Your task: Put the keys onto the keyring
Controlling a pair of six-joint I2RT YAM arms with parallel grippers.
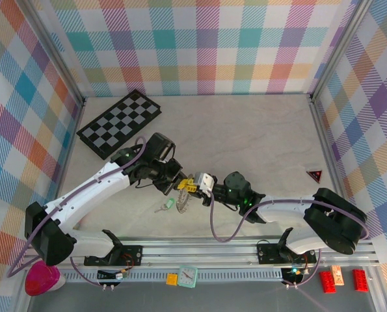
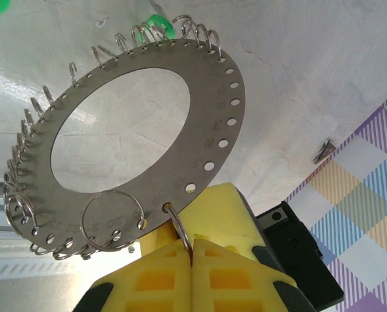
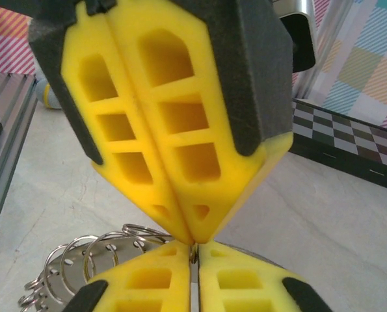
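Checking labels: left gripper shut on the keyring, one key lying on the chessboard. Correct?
One part is wrong. The left gripper is shut on the keyring, but the key lies on the bare table near the grippers, not on the chessboard. The top external view shows this.

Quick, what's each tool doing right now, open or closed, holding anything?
Left tool: closed, pinching a small wire loop on the rim of the keyring.
Right tool: closed, tip to tip with the left; whether it grips the loop cannot be told.
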